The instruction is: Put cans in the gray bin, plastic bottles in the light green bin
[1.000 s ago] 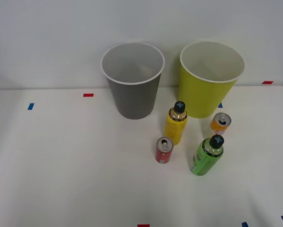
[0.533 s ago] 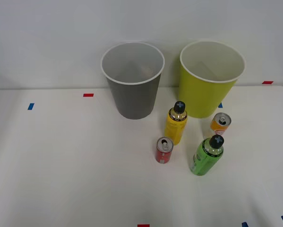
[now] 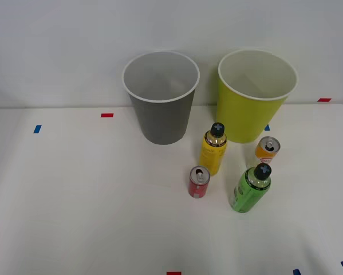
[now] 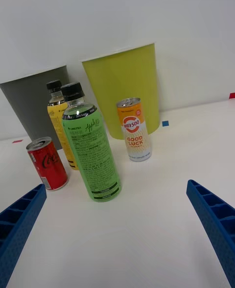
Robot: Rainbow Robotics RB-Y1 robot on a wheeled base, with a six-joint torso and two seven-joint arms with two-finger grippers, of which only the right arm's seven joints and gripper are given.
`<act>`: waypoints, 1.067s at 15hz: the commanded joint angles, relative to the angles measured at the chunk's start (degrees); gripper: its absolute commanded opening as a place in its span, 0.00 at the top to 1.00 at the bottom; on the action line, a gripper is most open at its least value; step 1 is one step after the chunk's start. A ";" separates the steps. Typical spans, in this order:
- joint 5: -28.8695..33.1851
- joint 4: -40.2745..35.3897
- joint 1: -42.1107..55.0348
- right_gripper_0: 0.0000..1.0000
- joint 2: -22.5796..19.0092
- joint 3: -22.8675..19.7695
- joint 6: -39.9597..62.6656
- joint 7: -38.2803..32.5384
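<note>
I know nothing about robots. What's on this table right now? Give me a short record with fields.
Bins: tall gray cup-shaped bin and yellow-green cup-shaped bin, side by side at the back, upright
Cans: short red metal can; orange-and-white metal can, both standing on the white table
Bottles: yellow-label plastic bottle; green-label plastic bottle, both black-capped, upright
Sorted so far: nothing visibly in either bin
Claw: right claw open, holding nothing, facing the green-label bottle

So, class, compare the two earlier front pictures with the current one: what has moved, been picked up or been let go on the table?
Nothing has visibly changed. The red can, the orange can, the yellow bottle and the green bottle stand upright where they were, in front of the gray bin and the light green bin. Nothing has been picked up.
</note>
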 commanded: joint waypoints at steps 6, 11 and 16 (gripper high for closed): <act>0.00 0.00 0.00 0.00 0.00 0.00 0.00 0.00; 0.00 0.00 0.00 0.00 0.00 0.00 0.00 0.00; 0.00 0.00 0.00 0.00 0.00 0.00 0.00 0.00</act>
